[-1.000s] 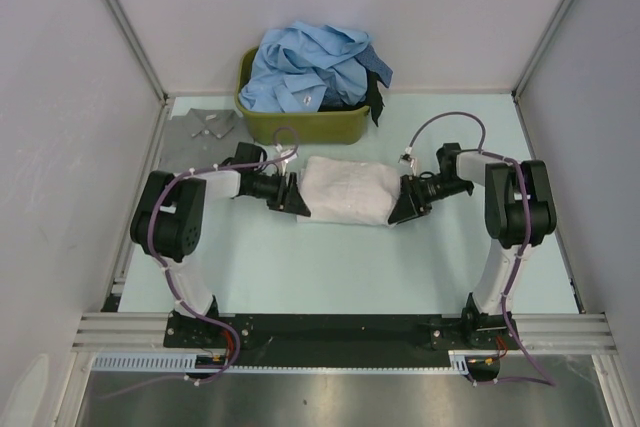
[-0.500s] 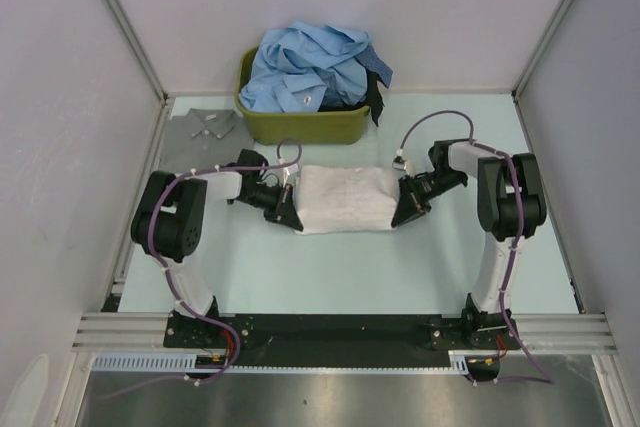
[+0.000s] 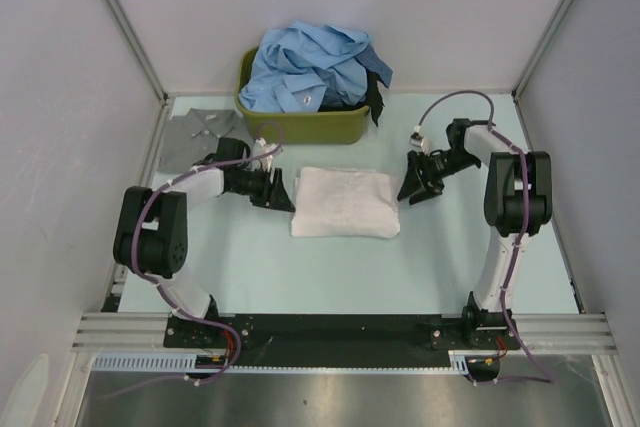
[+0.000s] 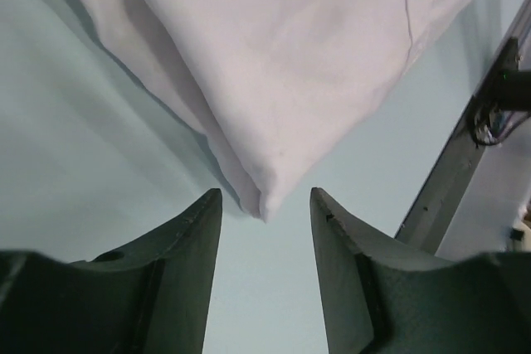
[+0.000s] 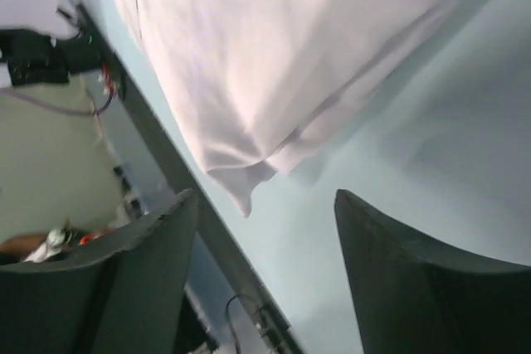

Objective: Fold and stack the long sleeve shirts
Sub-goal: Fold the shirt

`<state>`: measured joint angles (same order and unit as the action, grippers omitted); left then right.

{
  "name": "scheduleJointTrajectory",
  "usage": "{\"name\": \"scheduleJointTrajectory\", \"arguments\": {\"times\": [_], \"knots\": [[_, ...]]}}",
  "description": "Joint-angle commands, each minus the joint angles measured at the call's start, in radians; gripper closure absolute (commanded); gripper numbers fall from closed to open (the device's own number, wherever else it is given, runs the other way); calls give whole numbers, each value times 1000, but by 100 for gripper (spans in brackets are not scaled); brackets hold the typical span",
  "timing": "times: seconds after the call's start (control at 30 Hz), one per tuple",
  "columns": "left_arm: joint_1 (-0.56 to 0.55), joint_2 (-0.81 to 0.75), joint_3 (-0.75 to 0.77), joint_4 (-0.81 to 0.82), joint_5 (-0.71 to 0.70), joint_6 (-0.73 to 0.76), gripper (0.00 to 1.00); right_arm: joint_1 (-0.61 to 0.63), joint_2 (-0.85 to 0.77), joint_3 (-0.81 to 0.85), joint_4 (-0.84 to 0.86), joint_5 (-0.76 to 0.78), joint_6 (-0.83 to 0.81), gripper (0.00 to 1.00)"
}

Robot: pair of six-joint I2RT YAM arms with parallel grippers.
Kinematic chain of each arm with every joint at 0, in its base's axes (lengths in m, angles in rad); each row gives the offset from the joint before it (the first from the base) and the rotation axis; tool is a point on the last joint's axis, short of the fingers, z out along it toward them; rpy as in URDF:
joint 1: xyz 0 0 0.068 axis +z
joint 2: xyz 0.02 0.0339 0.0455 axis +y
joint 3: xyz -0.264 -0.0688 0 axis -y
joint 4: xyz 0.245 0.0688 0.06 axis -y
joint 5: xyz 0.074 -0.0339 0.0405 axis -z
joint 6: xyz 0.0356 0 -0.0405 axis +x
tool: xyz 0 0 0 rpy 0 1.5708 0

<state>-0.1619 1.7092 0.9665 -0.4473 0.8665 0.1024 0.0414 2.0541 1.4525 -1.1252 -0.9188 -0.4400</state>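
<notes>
White shirt (image 3: 343, 203) lies folded flat, neat rectangle, mid tabletop (image 3: 330, 267), just in front of tub (image 3: 300, 125). Left claw (image 3: 287, 192) just beside its left edge, jaws apart, nothing between; shirt corner sits right ahead of tips. Right claw (image 3: 408, 185) near right edge, jaws wide, empty too. Both flank cloth, likely so each end gets squared evenly. Fold looks done. Grey shirt (image 3: 200, 130) flat at far left, probable stack spot. Blue shirts (image 3: 310, 67) heaped in tub, waiting.
</notes>
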Motion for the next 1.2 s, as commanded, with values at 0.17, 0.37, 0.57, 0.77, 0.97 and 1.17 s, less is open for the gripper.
{"name": "scheduleJointTrajectory", "arguments": {"times": [0.17, 0.37, 0.57, 0.77, 0.97, 1.17], "knots": [[-19, 88, 138, 326, -130, -291, 40, -6, 40, 143, 372, 130, 267, 28], [-56, 176, 208, 378, -158, -314, 41, 9, 126, 201, 426, 103, 291, 38], [-56, 213, 227, 364, -202, -322, 45, 41, 164, 235, 441, 77, 284, 57], [-53, 162, 178, 387, -138, -317, 86, 52, 129, 236, 470, 40, 280, 97], [-34, 72, 104, 374, -129, -290, 100, 71, 112, 249, 519, 12, 307, 100], [-21, 75, 81, 374, -194, -260, 100, 72, 118, 236, 570, 41, 320, 100]]}}
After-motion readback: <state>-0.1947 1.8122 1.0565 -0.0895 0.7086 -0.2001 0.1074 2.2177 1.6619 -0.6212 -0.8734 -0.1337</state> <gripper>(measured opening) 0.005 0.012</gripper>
